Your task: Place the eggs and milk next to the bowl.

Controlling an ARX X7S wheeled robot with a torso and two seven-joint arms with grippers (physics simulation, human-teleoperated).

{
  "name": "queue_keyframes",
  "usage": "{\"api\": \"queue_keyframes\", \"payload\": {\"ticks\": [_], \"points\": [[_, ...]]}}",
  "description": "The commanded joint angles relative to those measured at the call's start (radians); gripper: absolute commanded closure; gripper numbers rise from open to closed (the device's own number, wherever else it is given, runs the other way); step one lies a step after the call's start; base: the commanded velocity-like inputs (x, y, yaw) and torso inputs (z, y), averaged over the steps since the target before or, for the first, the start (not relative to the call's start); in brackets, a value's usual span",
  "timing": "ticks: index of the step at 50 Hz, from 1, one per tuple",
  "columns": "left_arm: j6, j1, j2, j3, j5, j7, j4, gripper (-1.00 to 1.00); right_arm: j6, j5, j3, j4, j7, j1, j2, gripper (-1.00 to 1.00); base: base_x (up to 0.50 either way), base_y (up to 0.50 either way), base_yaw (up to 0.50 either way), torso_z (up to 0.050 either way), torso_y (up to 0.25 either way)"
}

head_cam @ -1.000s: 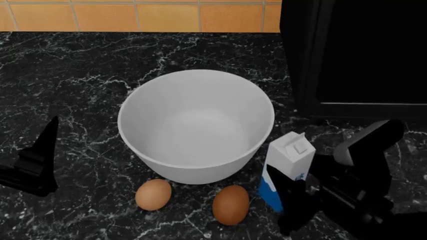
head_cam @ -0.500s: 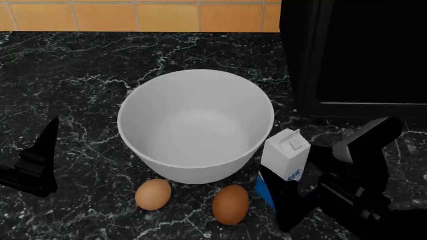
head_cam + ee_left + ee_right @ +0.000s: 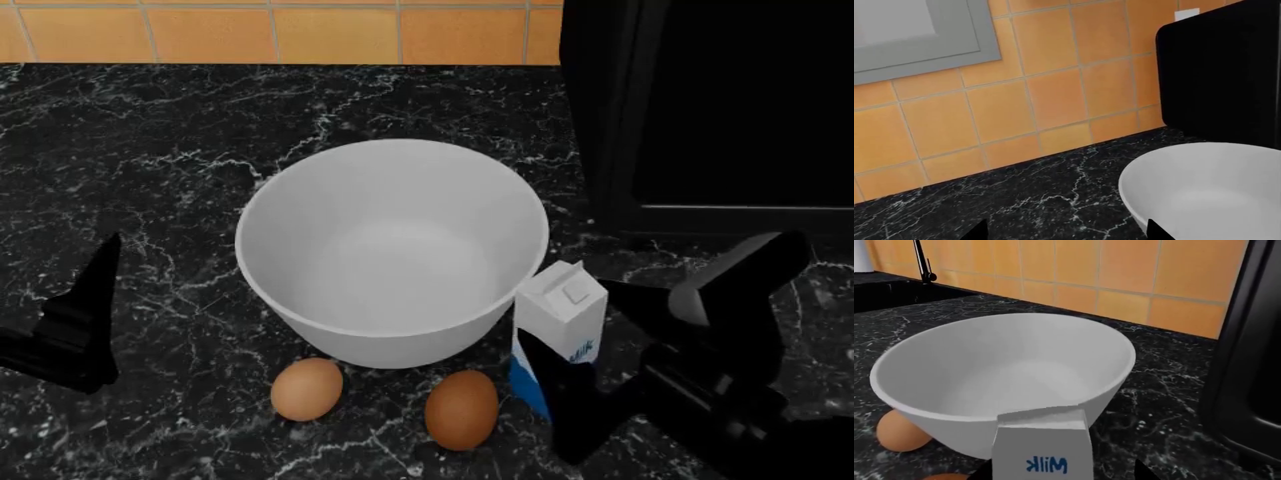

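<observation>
The large white bowl stands mid-counter and also fills much of the right wrist view; its rim shows in the left wrist view. The milk stands upright just right of the bowl, its lettering facing my right wrist camera. My right gripper is open, its fingers straddling the carton with a gap on one side. The eggs lie in front of the bowl: a pale tan egg and a darker reddish brown egg. My left gripper hangs open at the left, holding nothing.
A tall black appliance stands at the back right, close behind the milk. An orange tiled wall runs along the back of the black marble counter. A faucet and a dark sink show in the right wrist view.
The milk has gone from tilted to upright and shifted a little left toward the bowl. My right gripper barely moved. The left arm, bowl and eggs stayed put.
</observation>
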Motion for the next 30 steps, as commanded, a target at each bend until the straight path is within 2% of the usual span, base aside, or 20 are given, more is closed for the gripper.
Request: {"api": "queue_keyframes", "payload": {"ticks": [1, 21, 30], "points": [[0.004, -0.002, 0.002, 0.005, 0.002, 0.001, -0.002, -1.00, 0.023, 0.018, 0.012, -0.064, 0.023, -0.023, 0.028, -1.00, 0.00, 0.00, 0.00, 0.000, 0.000], [0.008, -0.010, 0.003, 0.003, -0.007, 0.003, 0.004, -1.00, 0.064, 0.082, 0.066, -0.247, 0.091, -0.124, 0.117, -1.00, 0.00, 0.00, 0.00, 0.000, 0.000], [0.010, 0.007, -0.009, -0.015, -0.019, -0.004, 0.022, -1.00, 0.085, 0.102, 0.080, -0.281, 0.110, -0.118, 0.132, -1.00, 0.00, 0.00, 0.00, 0.000, 0.000]]}}
